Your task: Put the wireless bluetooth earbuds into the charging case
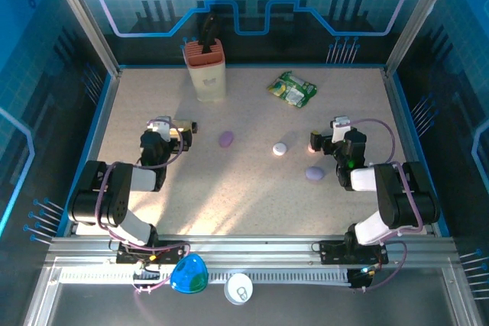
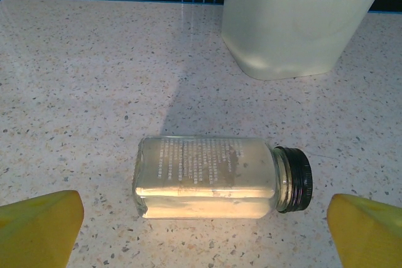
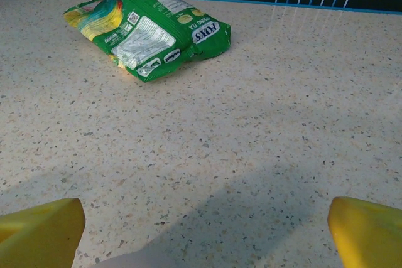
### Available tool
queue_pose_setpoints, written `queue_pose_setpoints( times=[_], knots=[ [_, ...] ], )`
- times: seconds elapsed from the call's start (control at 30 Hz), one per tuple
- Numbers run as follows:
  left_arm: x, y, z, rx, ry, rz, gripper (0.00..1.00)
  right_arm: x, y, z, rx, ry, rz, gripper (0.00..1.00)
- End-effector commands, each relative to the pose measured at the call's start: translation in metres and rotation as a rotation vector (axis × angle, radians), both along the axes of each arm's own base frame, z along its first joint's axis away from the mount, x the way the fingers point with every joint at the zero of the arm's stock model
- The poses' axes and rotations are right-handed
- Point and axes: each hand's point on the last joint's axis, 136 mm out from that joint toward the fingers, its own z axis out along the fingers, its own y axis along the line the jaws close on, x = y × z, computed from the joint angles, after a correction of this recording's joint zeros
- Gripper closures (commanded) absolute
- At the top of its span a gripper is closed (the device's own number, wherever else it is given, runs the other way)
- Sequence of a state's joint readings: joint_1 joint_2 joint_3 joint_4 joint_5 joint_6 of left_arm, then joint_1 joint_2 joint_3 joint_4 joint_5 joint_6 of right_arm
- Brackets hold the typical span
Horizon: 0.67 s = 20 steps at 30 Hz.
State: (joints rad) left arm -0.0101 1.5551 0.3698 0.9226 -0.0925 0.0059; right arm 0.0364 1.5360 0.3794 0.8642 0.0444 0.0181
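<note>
Left claw: fingers spread wide apart, gripping nothing. In its own wrist view the yellow fingertips sit at the two lower corners.
Glass jar: lying on its side on the bench, in front of the left claw and in line with the gap between the fingers. Its black cap points right, and there is pale powder inside.
Cream container: upright at the back of the bench, beyond the jar, with a brown top and a dark handle sticking out.
Right claw: also spread wide and gripping nothing, with bare bench between the fingers in its wrist view.
Green packet: flat on the bench, well ahead of the right claw and off to its left.
Purple charging case: out on the open bench between the two claws, nearer the left one.
White charging case: near the right claw, on its left side.
Lilac charging case: just beside the right arm, nearer the bases than the claw.
Earbuds: from the overhead view there is one small pinkish spot right at the right claw. I cannot tell whether it is an earbud.
</note>
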Motion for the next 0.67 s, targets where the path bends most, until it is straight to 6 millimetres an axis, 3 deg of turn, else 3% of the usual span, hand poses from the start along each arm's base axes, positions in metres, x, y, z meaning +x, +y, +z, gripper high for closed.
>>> queue_pose_setpoints(
  times=[0.0,0.63],
  knots=[
    [0.0035,0.0047,0.0068,-0.013,-0.024,0.019,0.01,0.0058,-0.0006,0.0126,-0.008,-0.053,-0.01,0.0],
    [0.0047,-0.0042,0.0065,-0.01,-0.017,-0.03,0.01,0.0062,0.0002,0.0124,-0.012,-0.052,-0.011,0.0]
  ],
)
